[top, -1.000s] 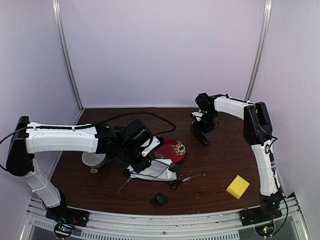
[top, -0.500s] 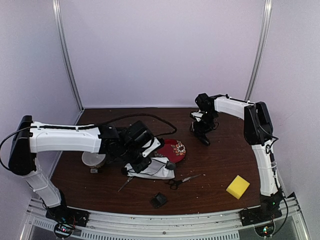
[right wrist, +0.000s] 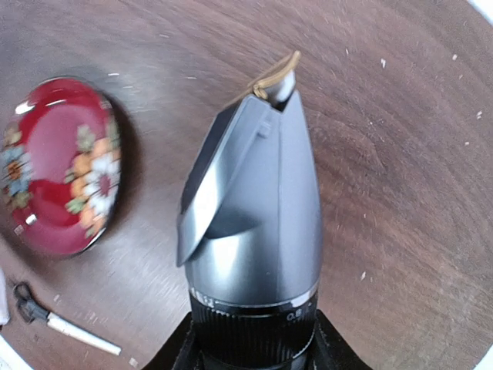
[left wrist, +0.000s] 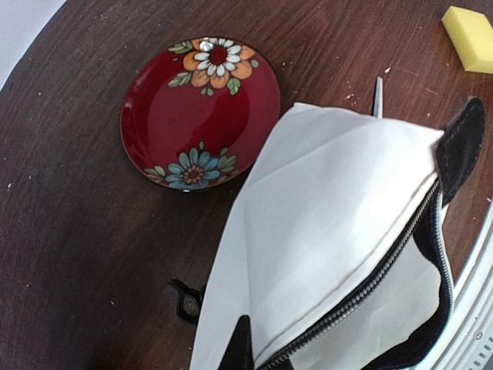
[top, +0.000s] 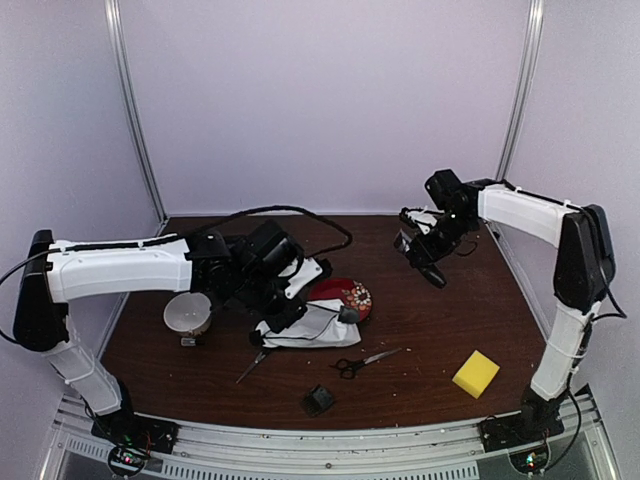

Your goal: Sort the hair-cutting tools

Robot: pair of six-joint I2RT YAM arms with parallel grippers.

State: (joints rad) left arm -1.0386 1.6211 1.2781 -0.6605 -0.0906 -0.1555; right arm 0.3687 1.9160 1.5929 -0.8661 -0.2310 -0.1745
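Observation:
The grey-and-black electric clipper (right wrist: pixel 254 200) fills the right wrist view, and my right gripper (right wrist: pixel 254 351) is shut on its ribbed black collar. From above, that clipper (top: pixel 436 273) hangs off the table at the back right under the right gripper (top: pixel 425 250). My left gripper (top: pixel 285 312) is shut on the edge of a white zip pouch (top: pixel 315 326), with one black finger (left wrist: pixel 239 347) showing on the cloth (left wrist: pixel 331 223). One pair of scissors (top: pixel 366 361) lies right of the pouch, another (top: pixel 250 367) to its left. The black attachment block (top: pixel 318 400) sits near the front edge.
The red patterned plate (top: pixel 347 298) lies behind the pouch and a white bowl (top: pixel 187 312) stands at the left. A yellow sponge (top: pixel 476 373) sits at the front right. A scissors handle (left wrist: pixel 185 299) pokes out beside the pouch. Metal rails run along the table's front edge.
My right arm has swung right and raised the clipper off the table. The left gripper has closed on the pouch's edge and drawn it up a little.

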